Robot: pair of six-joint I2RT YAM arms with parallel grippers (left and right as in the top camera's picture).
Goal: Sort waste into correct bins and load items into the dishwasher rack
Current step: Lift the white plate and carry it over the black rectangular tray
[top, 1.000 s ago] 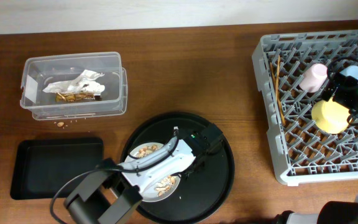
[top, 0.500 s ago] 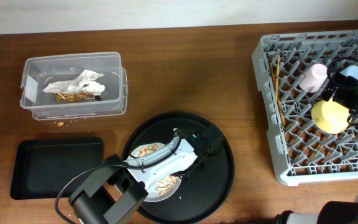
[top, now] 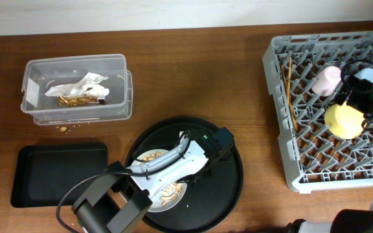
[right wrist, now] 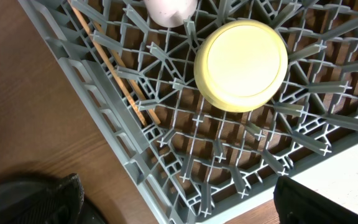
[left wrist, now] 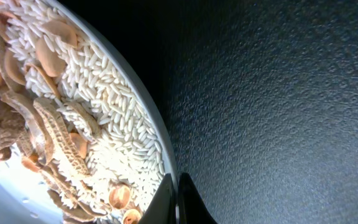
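Note:
A white plate [top: 149,184] with rice and brown food scraps [top: 151,156] lies on the round black tray [top: 228,194]. My left gripper [top: 207,163] is shut on the plate's right rim. In the left wrist view its fingertips [left wrist: 178,200] pinch the thin plate rim [left wrist: 155,130], next to the rice and scraps [left wrist: 55,137]. The dishwasher rack [top: 274,116] holds the chopsticks [top: 289,90], pink cup [top: 327,79], light-blue cup [top: 366,76] and upturned yellow bowl [top: 344,121]. My right gripper [top: 368,97] hovers open over the bowl [right wrist: 241,65]. The wrapper [top: 79,87] lies in the clear tub [top: 118,65].
The shallow black rectangular tray [top: 57,175] sits at the front left, below the tub. A few crumbs [top: 63,128] lie on the wood between them. The rack wall [right wrist: 104,118] runs along the bare table at the right arm's left.
My left gripper has closed onto the plate's rim and shifted slightly left. The right arm and the things in the rack have not moved.

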